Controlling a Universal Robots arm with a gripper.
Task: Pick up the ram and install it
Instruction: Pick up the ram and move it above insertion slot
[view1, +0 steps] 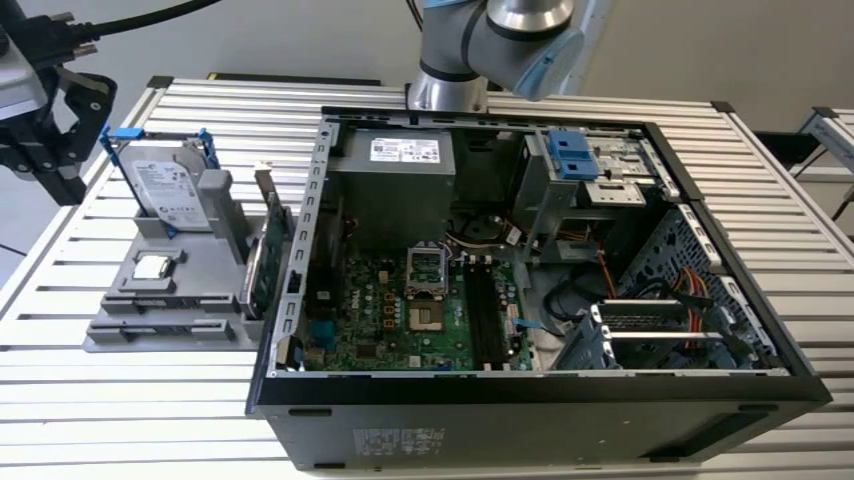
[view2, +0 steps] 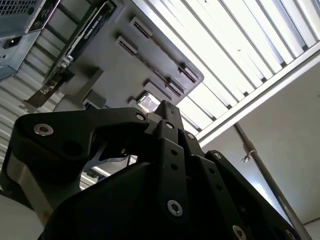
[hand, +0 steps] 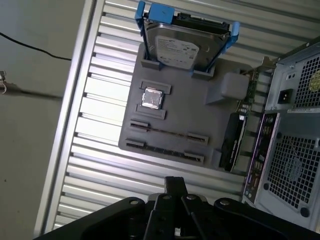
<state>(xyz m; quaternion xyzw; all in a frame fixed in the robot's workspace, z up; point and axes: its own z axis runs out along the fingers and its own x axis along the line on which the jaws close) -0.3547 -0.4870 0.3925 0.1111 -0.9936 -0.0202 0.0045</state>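
The gripper (hand: 175, 184) hovers over the slatted desk (hand: 100, 102), its fingers (view2: 167, 107) pressed together with nothing between them. The ram (hand: 165, 132) stands on edge in a slot of the grey holder (hand: 200, 117), near the chip (hand: 152, 98) and apart from the open computer case (view1: 534, 410), which stands to the exterior view's right.

- the ram (hand: 165, 132) is a really slim, long stick; in the first wrist view it's edge-on, so it reads as a thin dark-brownish line
- it's standing on its long edge in the grey holder (hand: 190, 115), each end tucked into a slot bracket, straight and level
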